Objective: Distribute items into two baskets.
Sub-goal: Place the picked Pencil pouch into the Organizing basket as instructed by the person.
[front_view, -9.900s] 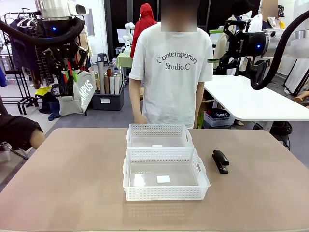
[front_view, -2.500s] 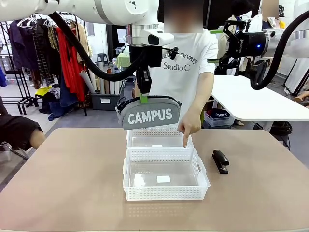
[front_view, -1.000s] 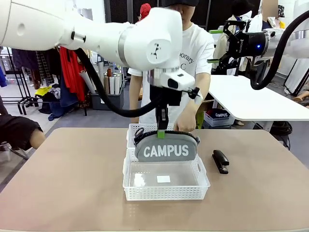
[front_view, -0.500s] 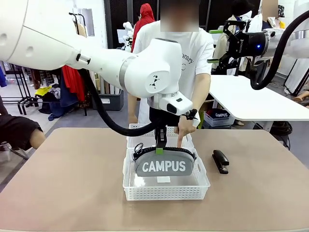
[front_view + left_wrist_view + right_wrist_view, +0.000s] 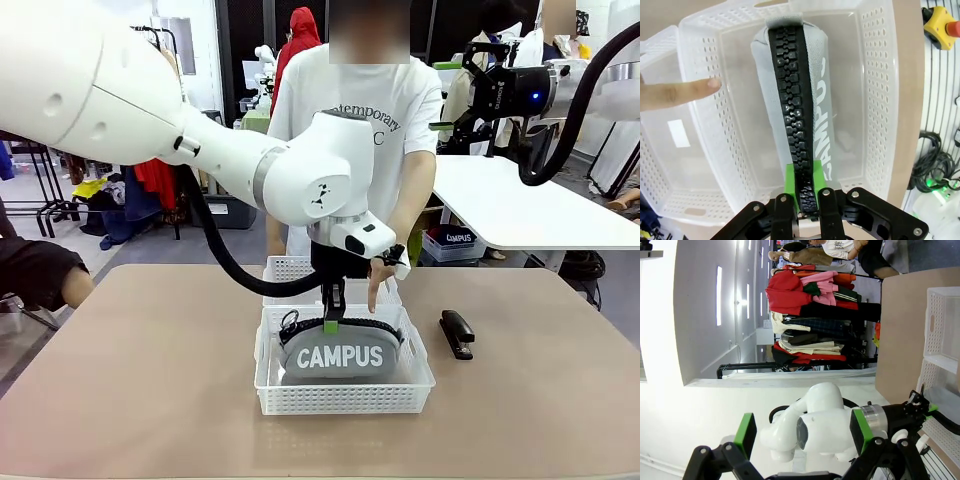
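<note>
The grey "CAMPUS" pouch (image 5: 340,356) stands upright inside the nearer white basket (image 5: 345,400), its lower part below the basket's walls. My left gripper (image 5: 329,322) is shut on the top of its black zipper. In the left wrist view the fingers (image 5: 805,202) pinch the zipper end of the pouch (image 5: 812,75) over the basket (image 5: 879,85). The second basket (image 5: 288,270) sits just behind. A black stapler (image 5: 456,333) lies on the table to the right. My right gripper (image 5: 446,95) hangs high at the right, open and holding nothing (image 5: 801,432).
A person stands at the far side. One hand (image 5: 378,278) points a finger (image 5: 682,92) down at the rim between the two baskets. The tan table (image 5: 130,380) has free room left and right of the baskets. A white table (image 5: 520,210) stands behind on the right.
My left gripper has lowered the pouch from high on the left down into the nearer basket. The person's pointing hand has moved to the far rim. The right arm has not moved.
</note>
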You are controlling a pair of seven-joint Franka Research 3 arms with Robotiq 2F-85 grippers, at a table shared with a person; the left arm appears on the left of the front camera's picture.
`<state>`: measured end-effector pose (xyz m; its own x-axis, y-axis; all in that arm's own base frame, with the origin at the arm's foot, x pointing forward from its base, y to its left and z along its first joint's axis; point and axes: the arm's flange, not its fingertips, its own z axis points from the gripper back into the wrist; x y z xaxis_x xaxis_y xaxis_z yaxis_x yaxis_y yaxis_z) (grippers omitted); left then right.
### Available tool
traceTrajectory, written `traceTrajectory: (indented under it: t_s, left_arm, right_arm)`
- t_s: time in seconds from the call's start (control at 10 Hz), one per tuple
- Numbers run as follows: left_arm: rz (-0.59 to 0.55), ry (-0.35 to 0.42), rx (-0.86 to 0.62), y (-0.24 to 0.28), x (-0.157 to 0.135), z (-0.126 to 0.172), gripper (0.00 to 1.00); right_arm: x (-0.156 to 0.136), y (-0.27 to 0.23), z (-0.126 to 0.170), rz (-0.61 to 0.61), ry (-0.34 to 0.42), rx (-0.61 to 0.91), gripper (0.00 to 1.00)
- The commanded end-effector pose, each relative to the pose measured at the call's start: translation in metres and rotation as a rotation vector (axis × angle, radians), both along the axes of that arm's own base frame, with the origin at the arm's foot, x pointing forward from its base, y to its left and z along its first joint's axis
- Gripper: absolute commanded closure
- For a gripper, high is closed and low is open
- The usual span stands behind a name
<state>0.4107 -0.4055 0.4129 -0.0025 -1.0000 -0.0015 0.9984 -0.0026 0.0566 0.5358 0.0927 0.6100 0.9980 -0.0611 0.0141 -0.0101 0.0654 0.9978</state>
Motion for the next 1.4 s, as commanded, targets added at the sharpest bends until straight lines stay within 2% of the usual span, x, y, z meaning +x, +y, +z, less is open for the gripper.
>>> traceTrajectory:
  t_s: [0.0,0.4,0.9,1.0,1.3]
  left_arm:
    - [0.009,-0.024,0.006,-0.001,0.000,-0.004,1.00]
    - [0.023,-0.006,0.011,0.001,-0.001,-0.013,1.00]
    - [0.047,0.014,0.008,0.006,-0.001,-0.008,0.04]
    - [0.055,0.016,0.006,0.007,-0.002,-0.007,0.00]
    - [0.066,0.016,0.007,0.009,-0.004,0.003,0.00]
  right_arm:
    - [0.000,0.000,0.001,-0.003,-0.002,0.000,0.00]
    - [0.000,0.000,0.001,-0.003,-0.002,0.000,0.00]
    - [0.000,0.000,0.001,-0.003,-0.002,0.000,0.00]
    - [0.000,0.000,0.001,-0.003,-0.002,0.000,0.00]
    - [0.000,0.000,0.001,-0.003,-0.002,0.000,0.00]
